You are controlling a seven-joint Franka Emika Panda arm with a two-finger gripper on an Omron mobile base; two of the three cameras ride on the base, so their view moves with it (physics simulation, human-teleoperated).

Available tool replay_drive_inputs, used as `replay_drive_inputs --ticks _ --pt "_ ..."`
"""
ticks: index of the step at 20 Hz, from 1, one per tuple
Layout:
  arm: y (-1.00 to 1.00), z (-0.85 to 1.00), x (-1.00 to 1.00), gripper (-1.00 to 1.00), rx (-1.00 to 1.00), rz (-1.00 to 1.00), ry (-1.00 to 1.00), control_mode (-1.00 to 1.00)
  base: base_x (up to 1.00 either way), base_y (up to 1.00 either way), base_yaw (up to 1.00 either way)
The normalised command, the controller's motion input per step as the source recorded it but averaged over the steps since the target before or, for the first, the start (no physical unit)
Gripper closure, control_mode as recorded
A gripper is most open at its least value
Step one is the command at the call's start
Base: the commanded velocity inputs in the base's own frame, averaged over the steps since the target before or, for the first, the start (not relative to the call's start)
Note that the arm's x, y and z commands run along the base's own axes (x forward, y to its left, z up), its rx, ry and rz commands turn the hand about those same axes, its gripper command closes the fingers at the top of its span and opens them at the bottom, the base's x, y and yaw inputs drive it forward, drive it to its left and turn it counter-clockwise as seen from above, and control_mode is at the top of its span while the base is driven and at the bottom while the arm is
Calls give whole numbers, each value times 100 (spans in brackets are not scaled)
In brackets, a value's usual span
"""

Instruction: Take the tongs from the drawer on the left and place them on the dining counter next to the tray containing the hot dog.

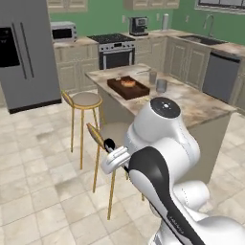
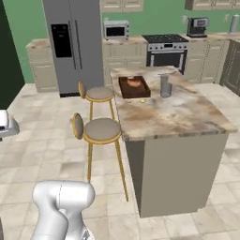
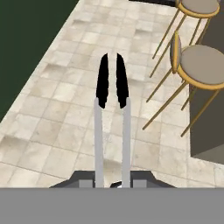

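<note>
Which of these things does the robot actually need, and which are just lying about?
Needed:
tongs, held in the gripper
dining counter
tray
hot dog

Lying about:
two grey cups
stools
fridge

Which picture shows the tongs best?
The hand view: the tongs run up its middle, both silver arms and black tips clear, held in the gripper. The left base view has just a black tip poking out beside the arm.
</note>
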Motion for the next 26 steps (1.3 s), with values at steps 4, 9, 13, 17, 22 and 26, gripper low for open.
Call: replay_drive_inputs --ticks 4,9,13,17,22,26 --pt "0 0 0 100 0 0 0 100 -13 100 -52" --pt "0 0 0 100 0 0 0 100 -15 100 -50" --pt "0 0 0 100 0 0 0 100 -17 100 -48" --pt "0 0 0 100 0 0 0 100 -11 100 -23" --pt "0 0 0 100 0 0 0 100 0 100 0" --pt "0 0 0 100 0 0 0 100 16 100 0"
